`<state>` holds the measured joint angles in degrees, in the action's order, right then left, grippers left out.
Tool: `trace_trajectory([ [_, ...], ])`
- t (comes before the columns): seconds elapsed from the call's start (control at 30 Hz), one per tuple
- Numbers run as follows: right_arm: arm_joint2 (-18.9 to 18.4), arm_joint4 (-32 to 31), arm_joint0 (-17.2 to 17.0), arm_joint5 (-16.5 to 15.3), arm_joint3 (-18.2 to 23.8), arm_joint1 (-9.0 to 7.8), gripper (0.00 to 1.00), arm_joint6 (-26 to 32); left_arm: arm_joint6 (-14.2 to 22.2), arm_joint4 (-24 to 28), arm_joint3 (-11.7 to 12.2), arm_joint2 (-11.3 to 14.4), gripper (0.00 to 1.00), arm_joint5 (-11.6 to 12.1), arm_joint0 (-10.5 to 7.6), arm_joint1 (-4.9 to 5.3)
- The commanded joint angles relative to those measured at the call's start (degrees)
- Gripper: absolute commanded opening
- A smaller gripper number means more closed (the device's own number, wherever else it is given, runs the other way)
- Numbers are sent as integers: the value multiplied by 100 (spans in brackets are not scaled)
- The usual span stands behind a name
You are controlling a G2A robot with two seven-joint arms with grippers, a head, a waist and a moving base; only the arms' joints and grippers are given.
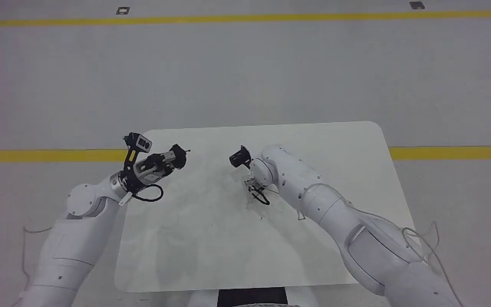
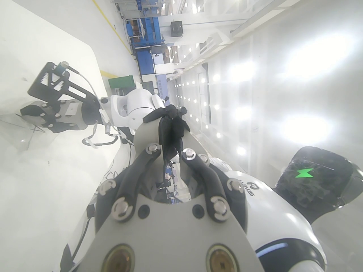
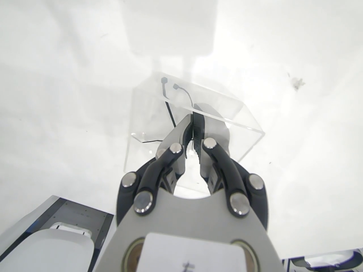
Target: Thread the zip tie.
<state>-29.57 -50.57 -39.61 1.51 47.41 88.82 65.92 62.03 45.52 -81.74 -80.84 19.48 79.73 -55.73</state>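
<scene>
A small clear box [image 3: 241, 120] stands on the white table [image 1: 322, 238] and holds black zip ties [image 3: 164, 87]. My right gripper [image 3: 194, 123] is lowered at the box's rim. It is shut on the strap of one zip tie [image 3: 185, 91], whose head is still inside the box. In the top view this gripper [image 1: 257, 192] is at the table's middle. My left gripper [image 2: 170, 123] is raised over the table's left part [image 1: 178, 156]. It is shut on another black zip tie [image 2: 173, 114], whose end sticks out past the fingertips. The right gripper [image 2: 34, 114] appears farther off in the left wrist view.
A small dark smudge [image 3: 297, 82] marks the table beyond the box. Bare table lies between the two grippers and towards the front edge [image 1: 230, 284]. The floor around has yellow lines [image 1: 437, 153].
</scene>
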Motion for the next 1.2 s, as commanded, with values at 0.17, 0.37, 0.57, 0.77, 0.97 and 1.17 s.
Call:
trace_trajectory([
  [0.17, -136, -58, 35, -75, 176, -31, 0, 219, 0, 0, 0, 0, 0, 0, 0, 0],
  [0.37, -408, -64, -57, -266, 593, -174, 0, 482, 0, 0, 0, 0, 0, 0, 0, 0],
  [0.57, -843, 23, -236, -482, 1076, -379, 0, 617, 0, 0, 0, 0, 0, 0, 0, 0],
  [0.77, -1414, 192, -592, -622, 1573, -606, 0, 402, 0, 0, 0, 0, 0, 0, 0, 0],
  [0.97, -1968, 425, -986, -738, 1992, -791, 0, 19, 0, 0, 0, 0, 0, 0, 0, 0],
  [1.17, -2589, 987, -1410, -863, 2361, -939, 0, -519, 0, 0, 0, 0, 0, 0, 0, 0],
])
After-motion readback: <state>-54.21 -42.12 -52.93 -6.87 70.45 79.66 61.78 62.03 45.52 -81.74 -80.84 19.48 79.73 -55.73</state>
